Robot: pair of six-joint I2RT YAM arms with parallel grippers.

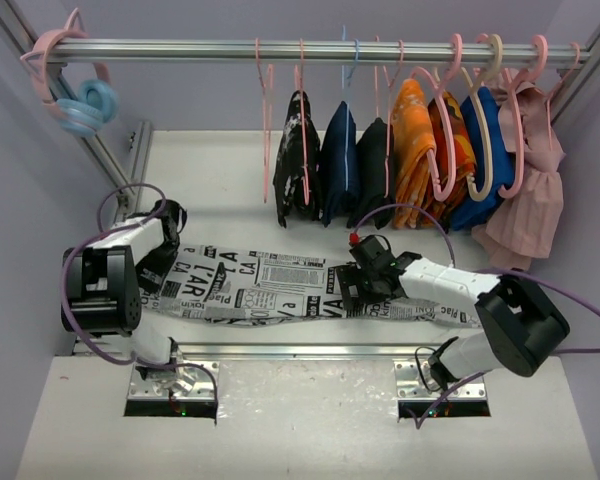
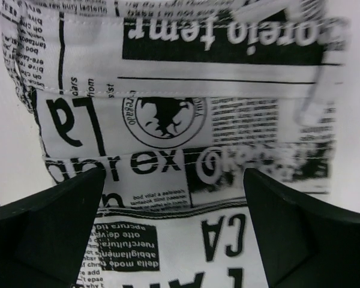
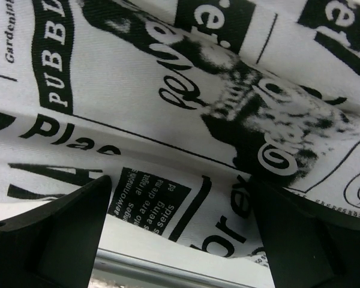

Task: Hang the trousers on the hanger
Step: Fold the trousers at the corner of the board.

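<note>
The trousers, white with black newspaper print, lie flat and stretched out along the near part of the table. My left gripper is open just above their left end; in the left wrist view its jaws stand wide apart over the cloth. My right gripper is open at the trousers' right-middle near edge; in the right wrist view the cloth's hem lies between the spread fingers. The thin pale-pink wire hanger hangs empty on the rail.
The metal rail across the back carries hangers with a black speckled garment, dark navy, orange, blue and pink clothes. Blue-pink headphones hang at its left end. A metal table-edge strip runs just below the right gripper.
</note>
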